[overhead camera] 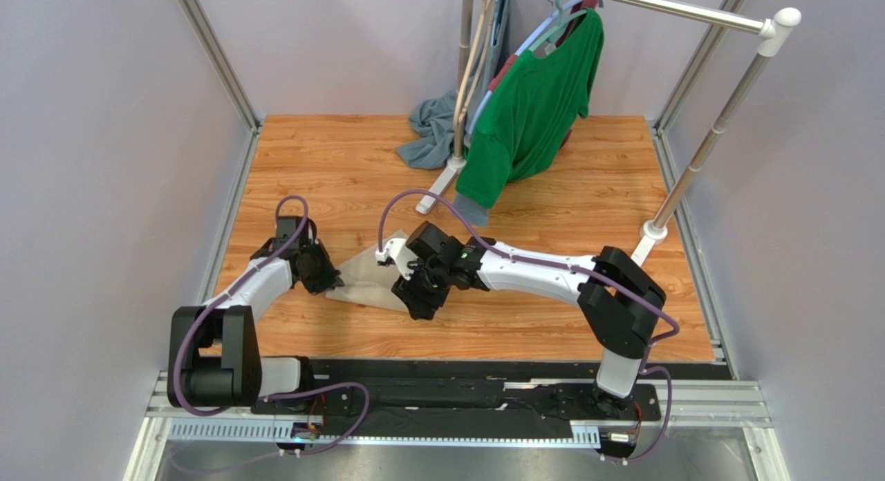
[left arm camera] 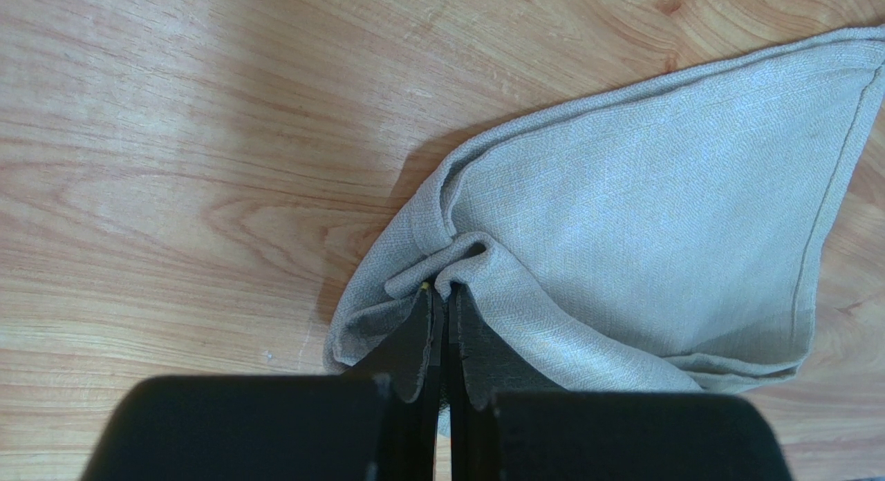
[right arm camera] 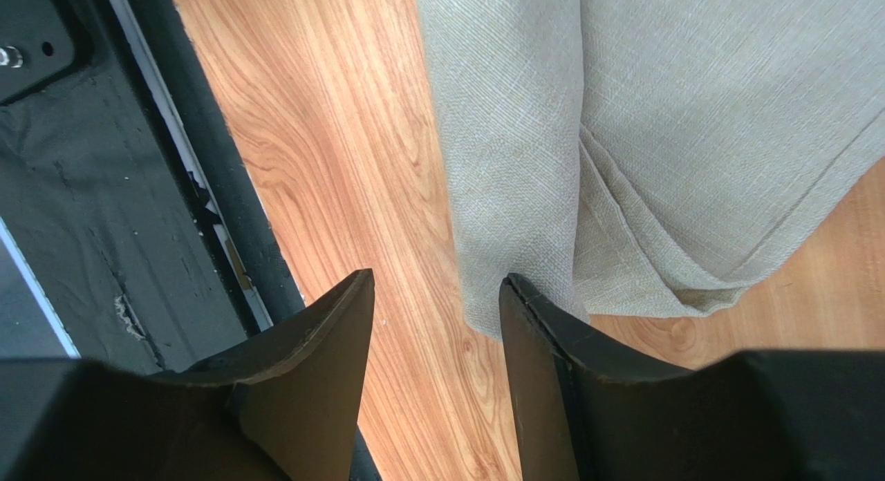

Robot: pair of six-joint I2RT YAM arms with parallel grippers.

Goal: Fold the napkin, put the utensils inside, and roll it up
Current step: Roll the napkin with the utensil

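- Pinching a raised ridge of the napkin (left arm camera: 665,211) at its left corner with the left gripper (left arm camera: 444,305), jaws pressed tight together on the cloth.
- Lying folded into a rough triangle on the wooden table (overhead camera: 343,170), between the two arms and towards the near edge, with a hemmed border along one side in the left wrist view.
- Showing several overlapped layers and a loose crease at the napkin's other end in the right wrist view.
- Hovering with the right gripper (right arm camera: 436,284) just at that end, jaws standing well apart, bare wood and part of the napkin's end between them, nothing held.
- Overlapping the cloth's edge with one right finger (right arm camera: 540,398); possibly touching it, hard to tell from this angle.
- Hanging at the back from a metal rack (overhead camera: 675,4): a green shirt (overhead camera: 540,108).
- Heaped by the rack's foot: a grey-blue cloth (overhead camera: 431,129).
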